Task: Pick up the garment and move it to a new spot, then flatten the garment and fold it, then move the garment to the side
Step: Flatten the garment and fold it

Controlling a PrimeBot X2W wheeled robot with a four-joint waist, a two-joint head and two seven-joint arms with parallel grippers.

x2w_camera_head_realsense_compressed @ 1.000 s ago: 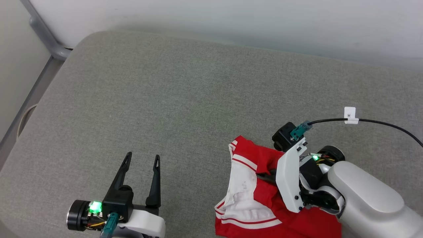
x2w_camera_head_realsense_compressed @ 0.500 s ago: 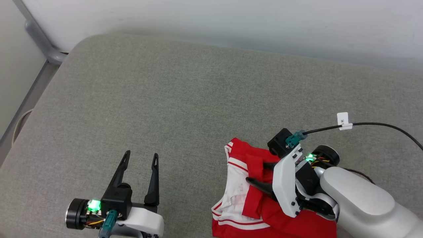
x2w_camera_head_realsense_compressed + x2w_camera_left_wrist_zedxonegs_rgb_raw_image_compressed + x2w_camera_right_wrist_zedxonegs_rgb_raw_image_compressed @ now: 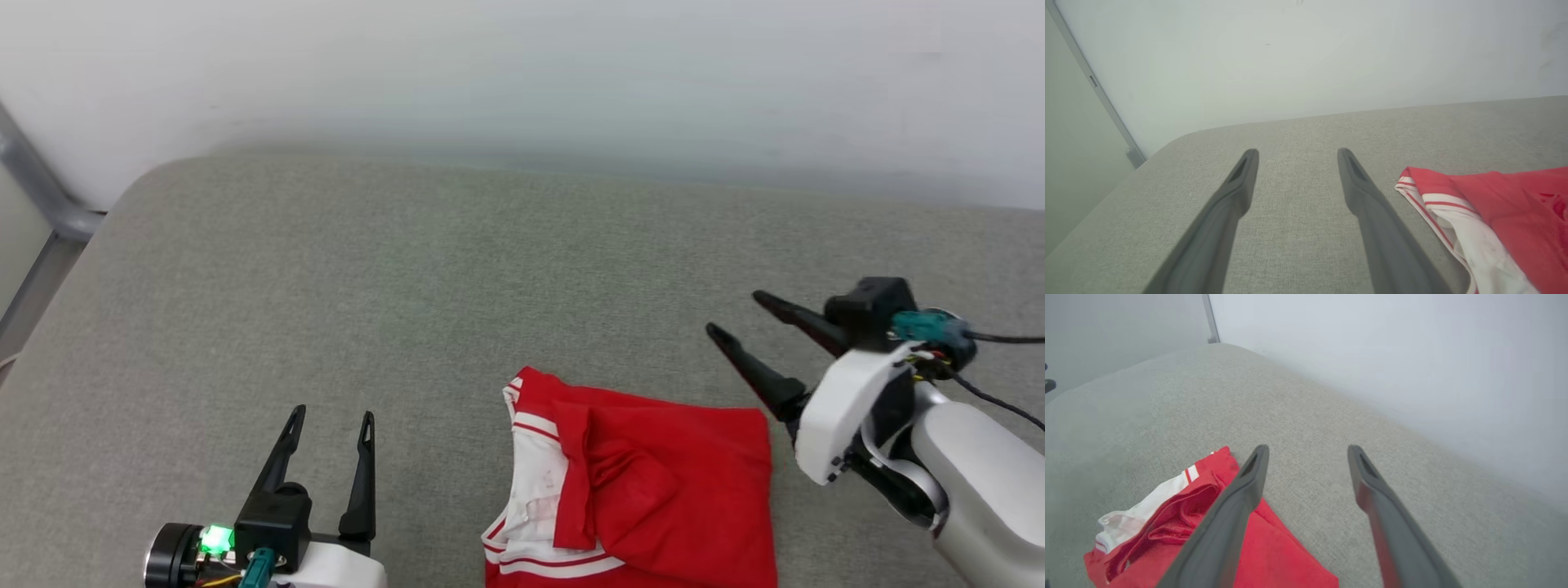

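Note:
The garment lies folded into a red block with a white, red-striped sleeve along its left side, at the near middle of the grey cushion. My right gripper hangs open above the cushion just right of the garment, with nothing between its fingers. In the right wrist view the garment lies below and left of the right gripper. My left gripper stands open at the lower left, well left of the garment. The left wrist view has the garment to the right of that gripper.
A pale wall runs along the cushion's far edge. A grey metal post stands past the cushion's far left corner. A black cable trails from my right wrist. Bare cushion stretches left of and beyond the garment.
My right gripper has opened, let go of the garment and drawn back up and to the right. The garment now lies folded, with a rumpled fold on top. The camera has shifted; the left gripper stays open.

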